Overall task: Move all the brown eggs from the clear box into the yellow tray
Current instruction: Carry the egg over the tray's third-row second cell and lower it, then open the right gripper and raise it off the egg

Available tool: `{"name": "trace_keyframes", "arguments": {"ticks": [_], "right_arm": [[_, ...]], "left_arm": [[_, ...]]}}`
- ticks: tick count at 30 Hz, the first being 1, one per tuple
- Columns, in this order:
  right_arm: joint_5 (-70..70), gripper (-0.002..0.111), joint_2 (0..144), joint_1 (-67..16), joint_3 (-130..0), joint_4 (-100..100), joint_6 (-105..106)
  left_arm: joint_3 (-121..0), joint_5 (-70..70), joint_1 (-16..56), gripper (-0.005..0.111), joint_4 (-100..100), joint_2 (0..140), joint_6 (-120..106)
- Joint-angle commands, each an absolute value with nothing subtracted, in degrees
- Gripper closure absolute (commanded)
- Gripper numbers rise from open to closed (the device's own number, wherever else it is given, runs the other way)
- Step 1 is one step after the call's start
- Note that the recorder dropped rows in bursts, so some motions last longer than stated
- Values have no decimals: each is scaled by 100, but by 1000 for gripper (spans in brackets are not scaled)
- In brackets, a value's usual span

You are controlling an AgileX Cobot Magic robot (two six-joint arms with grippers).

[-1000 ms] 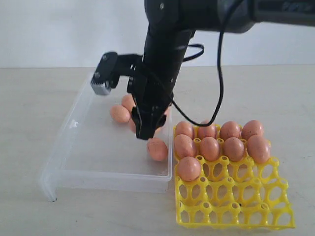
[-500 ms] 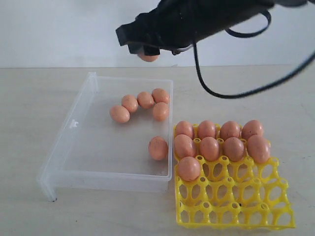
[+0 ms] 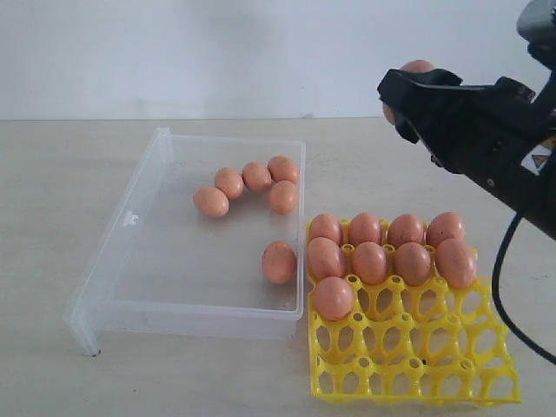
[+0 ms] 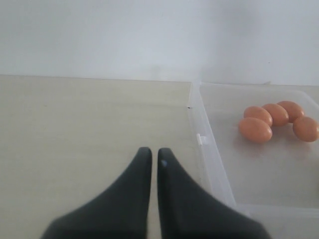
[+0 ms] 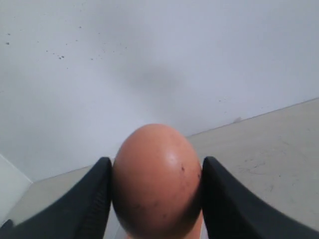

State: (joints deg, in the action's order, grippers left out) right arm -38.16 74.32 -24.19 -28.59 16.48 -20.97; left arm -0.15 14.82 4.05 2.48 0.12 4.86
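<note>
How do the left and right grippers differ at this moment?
The left gripper has its jaws shut with nothing between them; the right gripper has its jaws clamped on a brown egg. The left gripper is held well above the bare table beside the clear box; the right gripper hangs high above the table. Both have dark, tapered jaws.

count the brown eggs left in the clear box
6. Five brown eggs cluster near the far wall of the clear box; a lone egg lies by the wall next to the yellow tray. None look hidden.
</note>
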Motion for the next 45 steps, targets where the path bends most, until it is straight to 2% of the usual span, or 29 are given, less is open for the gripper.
{"name": "trace_keyframes", "arguments": {"ticks": [1, 5, 8, 9, 11, 16, 24, 33, 45], "right_arm": [[-4385, 108, 7561, -1202, -2809, -2234, -4734], [-6750, 108, 8072, 363, -2818, -4696, -6723], [-6996, 108, 8561, 1388, -2818, -5711, -7057], [-6996, 108, 8774, 1816, -2818, -6740, -7036], [-6996, 108, 8899, 1938, -2818, -7591, -7059], [-6914, 108, 8955, 1352, -2818, -7955, -6819], [-3416, 108, 8955, -379, -2818, -8103, -5993], [-3305, 108, 8970, -452, -2818, -7201, -5943], [-3517, 108, 9278, -452, -2818, -7162, -5645]], "left_arm": [[0, 1435, 385, 103, 234, 0, 473], [0, 1435, 385, 103, 234, 0, 473], [0, 1435, 385, 103, 234, 0, 473], [0, 1435, 385, 103, 234, 0, 473], [0, 1435, 385, 103, 234, 0, 473], [0, 1435, 385, 103, 234, 0, 473], [0, 1435, 385, 103, 234, 0, 473], [0, 1435, 385, 103, 234, 0, 473], [0, 1435, 385, 103, 234, 0, 473]]}}
